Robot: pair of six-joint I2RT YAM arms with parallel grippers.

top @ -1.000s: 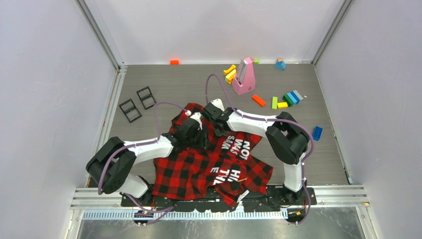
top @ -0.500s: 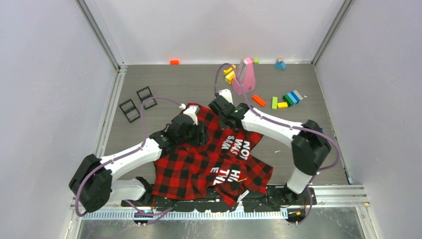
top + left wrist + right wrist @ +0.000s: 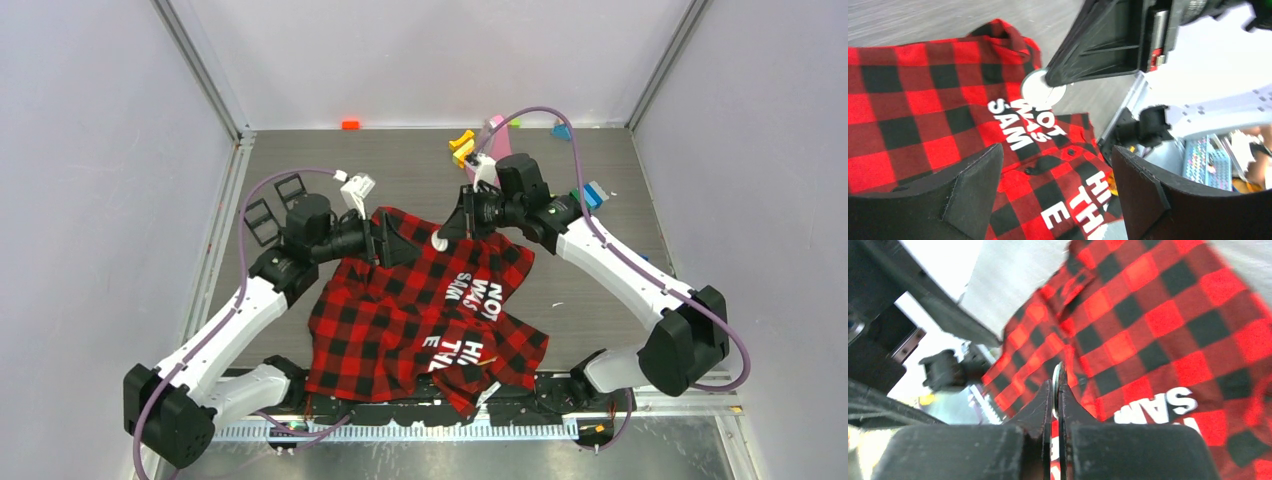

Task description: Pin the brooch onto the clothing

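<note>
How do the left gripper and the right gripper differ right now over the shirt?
The left gripper stands wide open; the right gripper is shut. The left gripper holds nothing, while the right gripper pinches the round white brooch between its fingers. Both hang over the far end of the red-and-black shirt, pointing toward each other.

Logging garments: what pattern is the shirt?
Red-and-black check shirt, white lettering; clearest from the top view.

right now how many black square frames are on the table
2. One frame lies far left; the other just beyond it. More may be hidden.
</note>
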